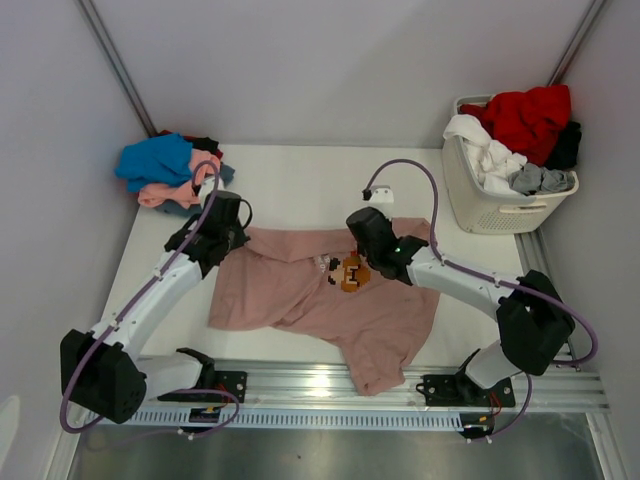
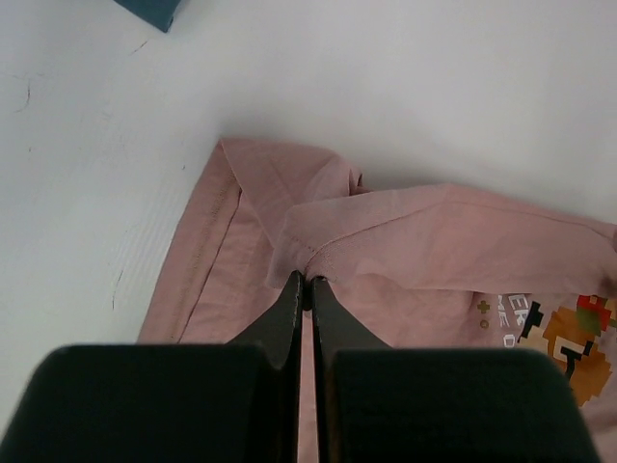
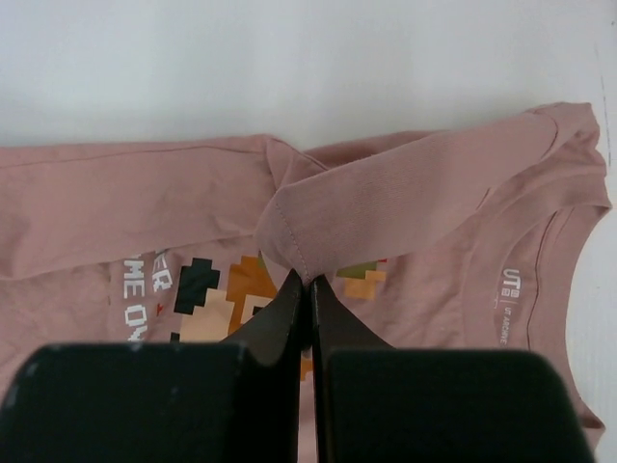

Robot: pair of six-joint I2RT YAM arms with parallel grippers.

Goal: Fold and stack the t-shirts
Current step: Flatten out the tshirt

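A dusty-pink t-shirt (image 1: 300,300) with a brown-orange pixel cartoon (image 1: 350,272) lies spread in the middle of the table, its far edge partly turned over. My left gripper (image 1: 240,240) is at the shirt's far left corner. In the left wrist view it (image 2: 308,282) is shut on a hemmed fold of the pink cloth (image 2: 434,241). My right gripper (image 1: 356,255) is over the print. The right wrist view shows it (image 3: 308,280) shut on a stitched edge of the pink t-shirt (image 3: 405,193), pulled over the cartoon (image 3: 222,309).
Folded t-shirts, blue (image 1: 155,160) over salmon (image 1: 165,193), are piled at the far left corner. A white slatted laundry basket (image 1: 495,210) stands at the far right, holding red (image 1: 525,115), white (image 1: 485,150) and grey (image 1: 540,180) garments. A metal rail (image 1: 330,385) runs along the near edge.
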